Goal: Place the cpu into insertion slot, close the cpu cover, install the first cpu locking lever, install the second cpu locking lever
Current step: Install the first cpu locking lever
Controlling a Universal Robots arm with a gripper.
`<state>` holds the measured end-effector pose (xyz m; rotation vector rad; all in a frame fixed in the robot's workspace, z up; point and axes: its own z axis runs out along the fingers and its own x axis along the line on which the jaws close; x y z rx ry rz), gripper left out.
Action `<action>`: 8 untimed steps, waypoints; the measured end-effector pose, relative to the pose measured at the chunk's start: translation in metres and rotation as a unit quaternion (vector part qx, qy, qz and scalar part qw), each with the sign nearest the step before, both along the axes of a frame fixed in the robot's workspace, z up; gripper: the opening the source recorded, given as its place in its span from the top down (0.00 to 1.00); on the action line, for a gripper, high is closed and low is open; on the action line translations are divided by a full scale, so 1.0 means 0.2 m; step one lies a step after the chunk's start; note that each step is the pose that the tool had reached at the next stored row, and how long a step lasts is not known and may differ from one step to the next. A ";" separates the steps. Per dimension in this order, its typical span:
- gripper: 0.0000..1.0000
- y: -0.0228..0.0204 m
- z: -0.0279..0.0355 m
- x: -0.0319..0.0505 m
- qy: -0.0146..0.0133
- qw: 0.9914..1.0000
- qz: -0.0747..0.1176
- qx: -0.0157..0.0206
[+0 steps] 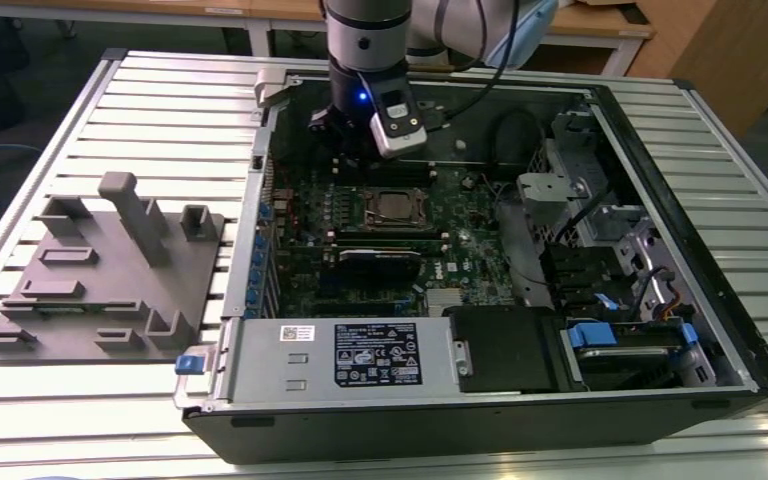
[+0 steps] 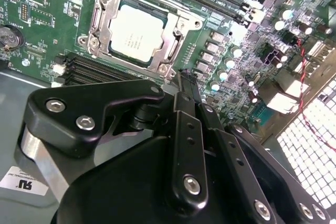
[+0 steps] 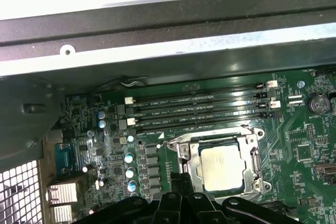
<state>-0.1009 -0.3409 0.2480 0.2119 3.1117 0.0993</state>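
A slatted metal table (image 1: 157,100) is seen in the exterior view, with an open computer case (image 1: 491,425) laid flat on it. A grey moulded tray (image 1: 104,270) is set beside the case, on the exterior view's left. The arm (image 1: 364,40) is held over the far part of the green board (image 1: 464,260). The gripper (image 2: 185,80) is pressed together with nothing pinched, just beside a corner of the socket (image 2: 167,68). The cover (image 2: 102,23) is folded down on the socket, and the chip (image 2: 137,34) is seated within its window.

In the first wrist view the tool (image 3: 180,181) hides one corner of the cpu cover (image 3: 220,141).
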 end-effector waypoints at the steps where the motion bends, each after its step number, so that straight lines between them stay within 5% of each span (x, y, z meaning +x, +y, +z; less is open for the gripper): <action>1: 0.90 0.000 0.000 -0.002 0.000 1.000 0.000 0.000; 8: 0.90 -0.001 0.000 -0.052 0.000 1.000 0.000 0.000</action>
